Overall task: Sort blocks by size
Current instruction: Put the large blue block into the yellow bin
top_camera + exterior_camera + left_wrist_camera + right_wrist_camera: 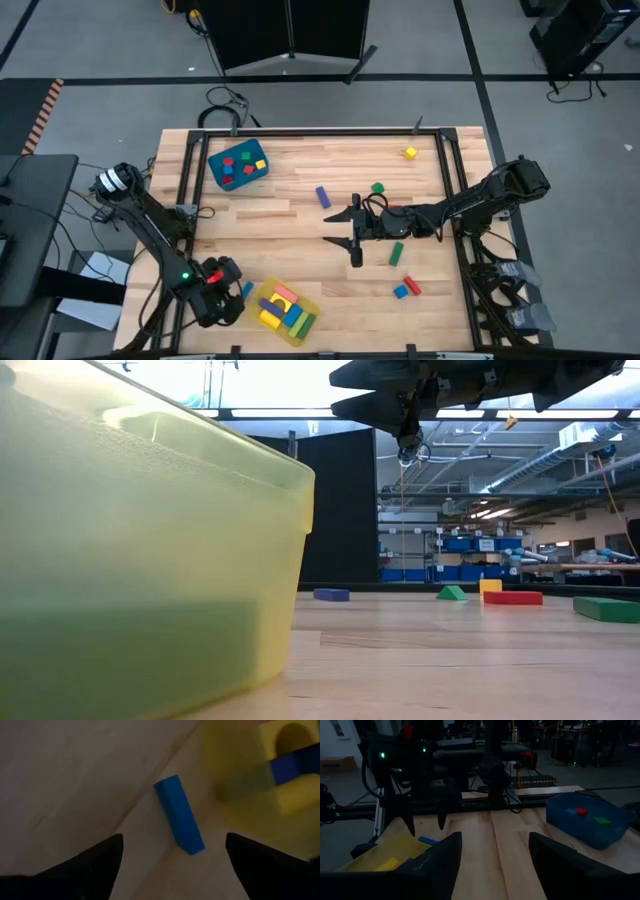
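A blue bar [179, 815] lies flat on the table beside the yellow tray [310, 325], which holds several longer blocks. My left gripper [172, 842] is open above this bar, one finger on either side, touching nothing; in the high view [235, 288] it is at the near left. My right gripper [336, 228] is open and empty over the table's middle, high above the wood in the low view [370, 390]. Loose blocks lie around it: a blue bar [322, 196], a green block [377, 187], a green bar [396, 254], a yellow cube [410, 152].
A blue bin [238, 165] with several small cubes stands at the far left. A blue and a red block [406, 289] lie near the front right. The yellow tray's wall [150, 560] fills the left of the low view. A black rail frames the table.
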### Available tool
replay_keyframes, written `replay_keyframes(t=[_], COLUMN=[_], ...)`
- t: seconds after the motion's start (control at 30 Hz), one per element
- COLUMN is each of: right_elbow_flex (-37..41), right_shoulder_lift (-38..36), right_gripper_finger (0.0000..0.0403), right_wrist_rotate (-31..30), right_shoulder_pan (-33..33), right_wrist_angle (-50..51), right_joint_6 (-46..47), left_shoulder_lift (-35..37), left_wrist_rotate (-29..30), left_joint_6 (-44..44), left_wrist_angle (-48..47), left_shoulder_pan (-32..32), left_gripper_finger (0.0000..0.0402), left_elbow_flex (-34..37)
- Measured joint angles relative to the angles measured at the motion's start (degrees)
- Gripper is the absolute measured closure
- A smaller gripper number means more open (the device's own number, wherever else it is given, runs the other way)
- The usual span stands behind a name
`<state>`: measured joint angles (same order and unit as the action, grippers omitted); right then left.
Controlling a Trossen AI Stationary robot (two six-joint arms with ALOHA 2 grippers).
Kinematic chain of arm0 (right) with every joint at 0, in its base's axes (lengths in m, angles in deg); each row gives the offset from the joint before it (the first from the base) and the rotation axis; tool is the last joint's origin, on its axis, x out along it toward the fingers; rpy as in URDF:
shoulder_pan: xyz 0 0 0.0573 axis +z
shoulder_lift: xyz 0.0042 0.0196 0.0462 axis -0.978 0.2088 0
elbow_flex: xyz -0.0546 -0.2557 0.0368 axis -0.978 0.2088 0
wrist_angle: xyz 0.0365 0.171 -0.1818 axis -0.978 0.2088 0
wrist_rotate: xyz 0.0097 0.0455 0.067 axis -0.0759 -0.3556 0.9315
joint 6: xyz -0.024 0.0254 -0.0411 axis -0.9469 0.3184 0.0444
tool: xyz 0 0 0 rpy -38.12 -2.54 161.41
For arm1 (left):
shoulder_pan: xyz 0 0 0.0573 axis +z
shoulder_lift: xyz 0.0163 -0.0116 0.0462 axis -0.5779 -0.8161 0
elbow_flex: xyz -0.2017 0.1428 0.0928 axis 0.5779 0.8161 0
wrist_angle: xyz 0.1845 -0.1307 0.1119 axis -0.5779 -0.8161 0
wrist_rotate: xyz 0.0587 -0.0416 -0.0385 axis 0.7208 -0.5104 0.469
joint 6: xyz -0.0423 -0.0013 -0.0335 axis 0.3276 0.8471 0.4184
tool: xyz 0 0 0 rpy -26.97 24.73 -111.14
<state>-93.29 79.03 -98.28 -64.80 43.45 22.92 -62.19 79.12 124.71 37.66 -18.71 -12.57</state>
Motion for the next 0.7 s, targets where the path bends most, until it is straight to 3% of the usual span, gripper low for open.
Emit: replay_keyframes(t=[0.47, 0.7], right_elbow_flex=[0.0, 0.0], right_shoulder_lift=[0.0, 0.0], right_gripper_finger=[0.0164, 0.0165], right_wrist_rotate=[0.0, 0.0], right_shoulder_pan=[0.0, 0.0], right_wrist_angle=[0.0, 0.1], right_joint_6=[0.0, 0.0], left_shoulder_lift=[-6.9, -9.5], left_wrist_rotate=[0.1, 0.8], left_joint_6=[0.5, 0.3], left_wrist_angle=[2.1, 1.6], left_shoulder_pan=[0.5, 0.8], left_gripper_finger=[0.0071, 0.0115], left_elbow_flex=[0.1, -0.2])
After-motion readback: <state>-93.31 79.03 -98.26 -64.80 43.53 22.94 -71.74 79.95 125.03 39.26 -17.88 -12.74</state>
